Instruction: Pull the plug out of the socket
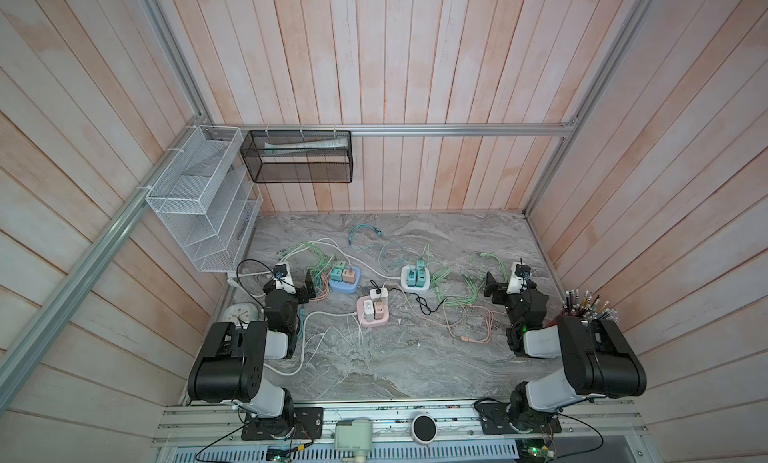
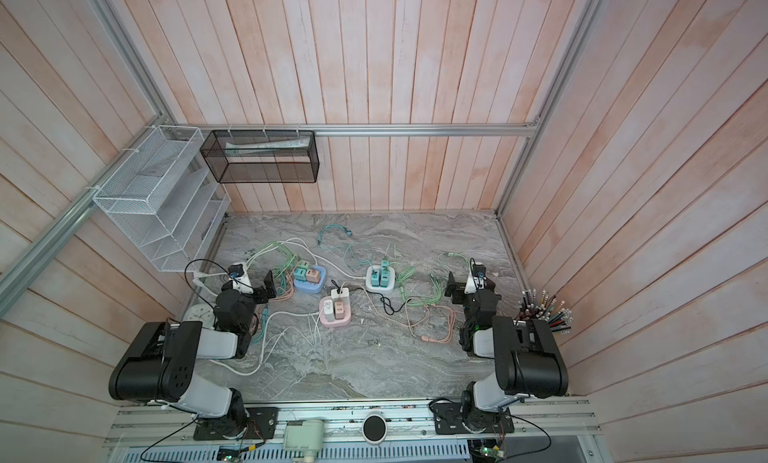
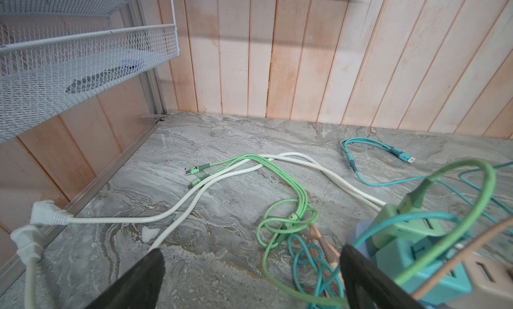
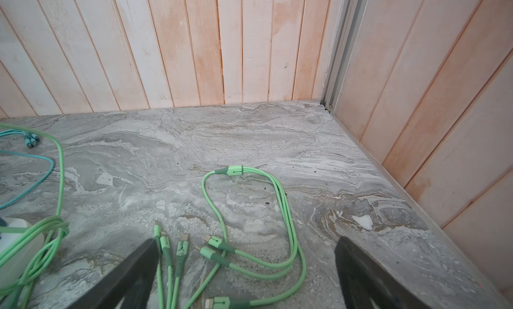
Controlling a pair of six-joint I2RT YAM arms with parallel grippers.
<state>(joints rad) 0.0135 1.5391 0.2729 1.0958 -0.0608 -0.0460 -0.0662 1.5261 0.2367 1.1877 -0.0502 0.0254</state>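
My left fingers (image 3: pixel 363 277) wide, empty; green plug (image 3: pixel 399 224) upright in blue socket (image 1: pixel 343 289) just beside them; right fingers (image 4: pixel 130 271) wide, well apart.

Three socket blocks (image 1: pixel 343 290) sit mid-table; the pink block (image 1: pixel 373 323) carries three plugs (image 1: pixel 378 293). Two wall baskets (image 1: pixel 199 190) far left, one clock (image 1: pixel 241 313), one pencil cup (image 1: pixel 590 309).

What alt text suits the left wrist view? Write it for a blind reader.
Open black left gripper hovers above a grey marble tabletop, beside a pale blue socket block holding a mint-green plug and a teal plug; green, teal and white cables sprawl beyond.
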